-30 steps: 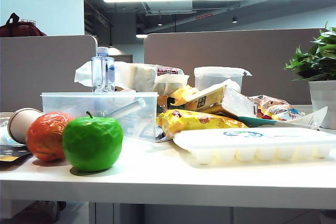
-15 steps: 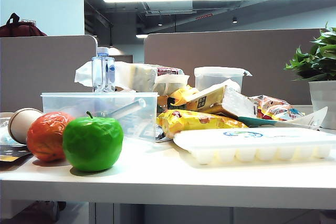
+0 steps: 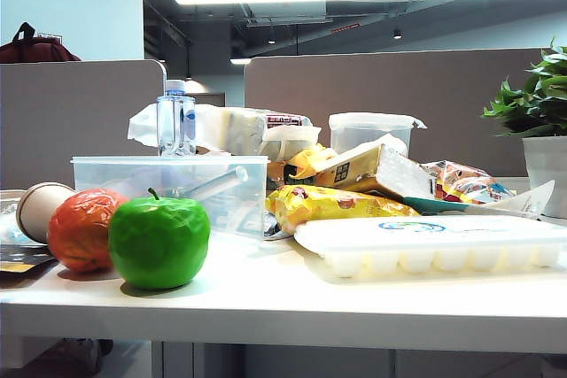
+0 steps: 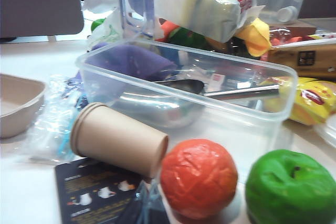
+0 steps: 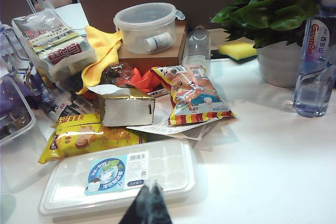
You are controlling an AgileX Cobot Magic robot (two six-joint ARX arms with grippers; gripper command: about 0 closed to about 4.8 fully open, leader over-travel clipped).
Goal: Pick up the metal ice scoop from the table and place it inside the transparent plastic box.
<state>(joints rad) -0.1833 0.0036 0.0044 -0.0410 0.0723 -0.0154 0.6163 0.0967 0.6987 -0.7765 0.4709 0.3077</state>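
The metal ice scoop (image 4: 210, 90) lies inside the transparent plastic box (image 4: 247, 124), its handle slanting up against the right wall. The box sits on the white bench (image 3: 292, 294), just behind the green apple (image 3: 159, 243) and the orange ball (image 3: 81, 230). The right pincer (image 5: 148, 203) hangs closed and empty over the ice-cube tray (image 5: 121, 174). The left pincer (image 4: 144, 211) shows only a dark tip near the paper cup (image 4: 118, 141); I cannot tell its state.

A transparent plastic box (image 4: 247, 124) with an open top is hemmed in by a tipped paper cup (image 4: 118, 139), an orange ball (image 4: 198, 178) and a green apple (image 4: 291, 187) in front, a water bottle (image 4: 135, 1) and snack bags behind, leaving clear passage only from above.
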